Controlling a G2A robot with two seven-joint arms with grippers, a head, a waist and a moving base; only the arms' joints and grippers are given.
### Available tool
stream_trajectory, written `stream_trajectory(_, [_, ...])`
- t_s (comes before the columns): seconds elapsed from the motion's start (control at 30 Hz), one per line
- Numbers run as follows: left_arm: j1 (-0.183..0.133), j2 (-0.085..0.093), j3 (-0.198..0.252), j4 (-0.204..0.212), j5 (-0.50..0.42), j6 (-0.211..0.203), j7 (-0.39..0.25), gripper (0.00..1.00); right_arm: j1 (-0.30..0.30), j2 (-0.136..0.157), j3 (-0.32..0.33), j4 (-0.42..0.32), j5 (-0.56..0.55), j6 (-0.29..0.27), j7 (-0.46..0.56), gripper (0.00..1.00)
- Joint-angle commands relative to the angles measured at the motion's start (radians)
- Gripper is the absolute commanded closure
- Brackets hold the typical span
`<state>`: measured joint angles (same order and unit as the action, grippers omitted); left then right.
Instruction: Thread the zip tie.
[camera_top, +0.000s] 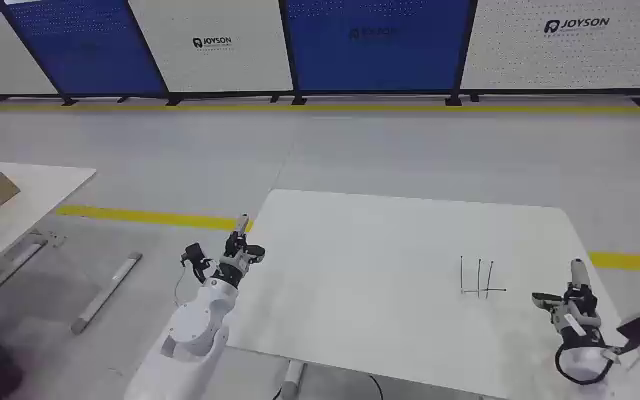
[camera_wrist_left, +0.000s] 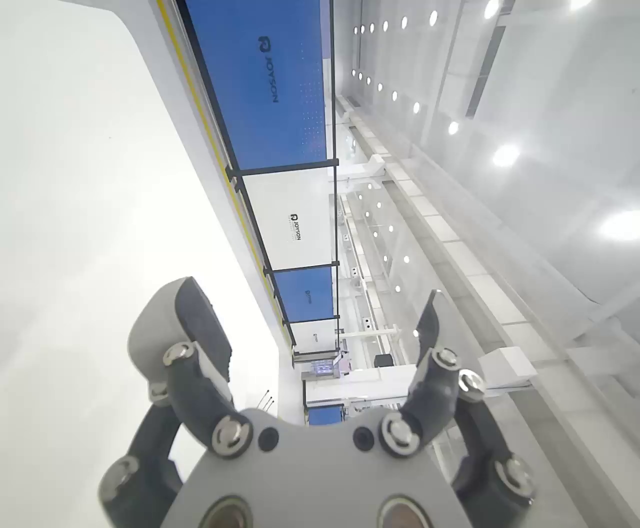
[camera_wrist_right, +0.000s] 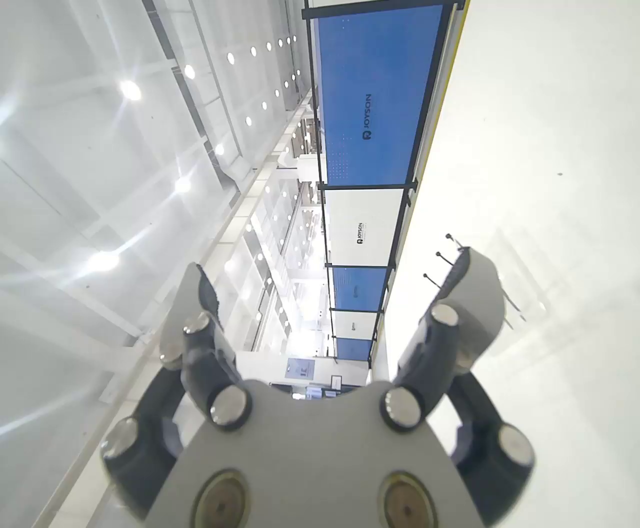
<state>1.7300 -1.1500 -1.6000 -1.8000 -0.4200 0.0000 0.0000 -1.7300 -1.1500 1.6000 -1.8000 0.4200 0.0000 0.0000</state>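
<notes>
A row of blue and white partition panels (camera_top: 380, 45) is recorded along the far side of the floor, with a yellow line (camera_top: 150, 216) marked on the floor nearer the table. A white table (camera_top: 400, 240) is noted at the centre of the top view, and the corner of a second white table (camera_top: 40, 190) is seen at the left edge. The left arm (camera_top: 205, 320) is found at the left edge of the table, well apart from the work items. Its left gripper (camera_wrist_left: 320, 325) is held off the surface with the jaws spread wide and nothing between them. The right arm (camera_top: 580, 340) is positioned at the right edge of the table. Its right gripper (camera_wrist_right: 335, 290) is likewise observed with the jaws spread wide and nothing held. The zip ties (camera_top: 479, 278) are located flat on the table towards its right side, near the right gripper but not touched by it. Three thin black strands are laid parallel, just beside one another, heads towards the far side. A further thin dark line is seen across their near ends; whether it is a fourth tie cannot be told.
</notes>
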Motion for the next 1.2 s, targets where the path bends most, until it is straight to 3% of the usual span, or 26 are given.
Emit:
stream_trajectory(0.0, [0.000, 0.000, 0.000, 0.000, 0.000, 0.000, 0.000, 0.00, 0.000, 0.000, 0.000, 0.000, 0.000, 0.000, 0.000, 0.22])
stream_trajectory(0.03, [0.000, 0.000, 0.000, 0.000, 0.000, 0.000, 0.000, 0.22, 0.000, 0.000, 0.000, 0.000, 0.000, 0.000, 0.000, 0.22])
stream_trajectory(0.07, [0.000, 0.000, 0.000, 0.000, 0.000, 0.000, 0.000, 0.22, 0.000, 0.000, 0.000, 0.000, 0.000, 0.000, 0.000, 0.22])
stream_trajectory(0.1, [0.000, 0.000, 0.000, 0.000, 0.000, 0.000, 0.000, 0.22, 0.000, 0.000, 0.000, 0.000, 0.000, 0.000, 0.000, 0.00])
stream_trajectory(0.13, [0.000, 0.000, 0.000, 0.000, 0.000, 0.000, 0.000, 0.00, 0.000, 0.000, 0.000, 0.000, 0.000, 0.000, 0.000, 0.00])
stream_trajectory(0.17, [0.000, 0.000, 0.000, 0.000, 0.000, 0.000, 0.000, 0.00, 0.000, 0.000, 0.000, 0.000, 0.000, 0.000, 0.000, 0.00])
stream_trajectory(0.2, [0.000, 0.000, 0.000, 0.000, 0.000, 0.000, 0.000, 0.22, 0.000, 0.000, 0.000, 0.000, 0.000, 0.000, 0.000, 0.22])
stream_trajectory(0.23, [0.000, 0.000, 0.000, 0.000, 0.000, 0.000, 0.000, 0.00, 0.001, 0.001, 0.002, -0.002, -0.007, 0.001, 0.005, 0.00])
stream_trajectory(0.33, [0.000, 0.000, 0.000, 0.000, 0.000, 0.000, 0.000, 0.00, 0.005, 0.005, 0.021, -0.004, -0.019, 0.018, 0.060, 0.00])
stream_trajectory(0.63, [0.000, 0.000, 0.000, 0.000, 0.000, 0.000, 0.000, 0.00, 0.023, 0.040, 0.174, -0.032, 0.011, 0.118, 0.525, 0.00])
stream_trajectory(0.7, [0.000, 0.000, 0.000, 0.000, 0.000, 0.000, 0.000, 0.00, 0.047, 0.056, 0.210, -0.024, -0.075, 0.135, 0.648, 0.00])
stream_trajectory(1.17, [0.000, 0.000, 0.000, 0.000, 0.000, 0.000, 0.000, 0.00, 0.057, 0.060, 0.223, -0.007, -0.062, 0.146, 0.701, 0.00])
